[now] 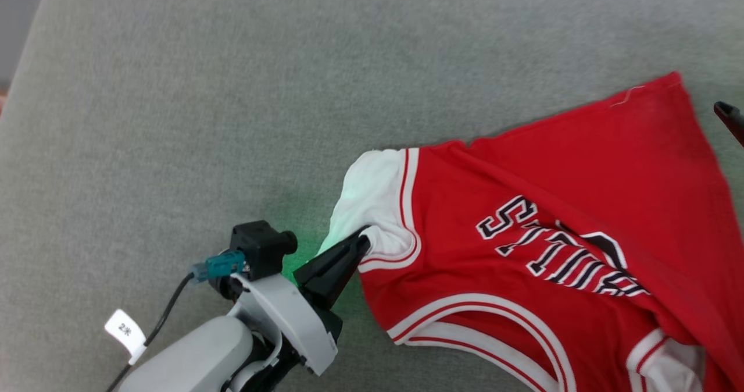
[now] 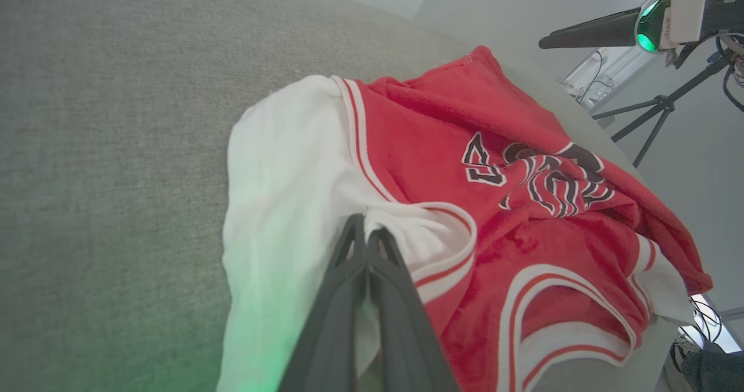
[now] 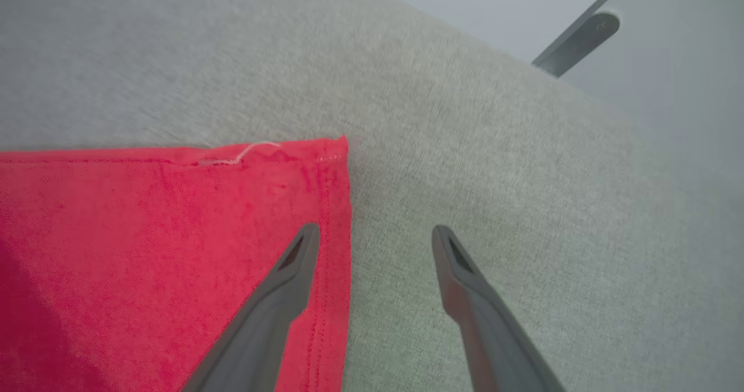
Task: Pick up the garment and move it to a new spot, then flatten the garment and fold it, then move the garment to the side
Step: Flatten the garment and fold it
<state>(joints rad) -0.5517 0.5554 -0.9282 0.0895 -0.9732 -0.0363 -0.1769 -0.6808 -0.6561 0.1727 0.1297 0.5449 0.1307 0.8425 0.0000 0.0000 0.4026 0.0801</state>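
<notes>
The garment (image 1: 558,217), a red jersey with white sleeves, white double-stripe trim and black lettering, lies spread on the grey table at the right. My left gripper (image 1: 365,242) is shut on its white sleeve (image 1: 375,197) near the striped cuff; in the left wrist view both fingers meet on the sleeve cloth (image 2: 290,206) at the left gripper (image 2: 365,224). My right gripper (image 3: 375,235) stands open over the jersey's far hem corner (image 3: 334,150), one finger above red cloth, the other above bare table. A dark right fingertip (image 1: 729,116) shows at the head view's right edge.
The grey fabric-covered table (image 1: 232,89) stretches wide to the left and back. Its curved edge runs past the jersey at the right (image 2: 575,107). A tripod stand (image 2: 657,110) stands on the floor beyond that edge.
</notes>
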